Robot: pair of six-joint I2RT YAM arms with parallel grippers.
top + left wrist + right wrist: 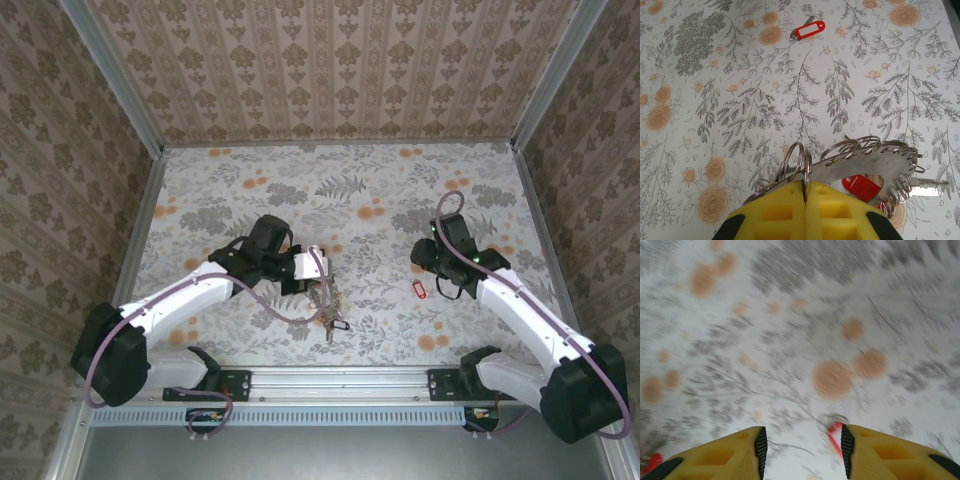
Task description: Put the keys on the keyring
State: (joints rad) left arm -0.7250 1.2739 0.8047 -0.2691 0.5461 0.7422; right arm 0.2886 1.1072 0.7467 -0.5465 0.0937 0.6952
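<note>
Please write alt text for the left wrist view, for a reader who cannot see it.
The left gripper, shut, pinches the metal keyring, with a red key and small rings bunched beside it. A loose red key lies apart on the flowered table.

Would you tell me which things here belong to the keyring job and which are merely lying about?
Job: keyring, clamped in the left gripper; keys already hanging on it; loose red-tagged key near the open right gripper.
Just there: floral table cover; patterned walls.

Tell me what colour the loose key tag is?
The key tag is red; left wrist view.
</note>
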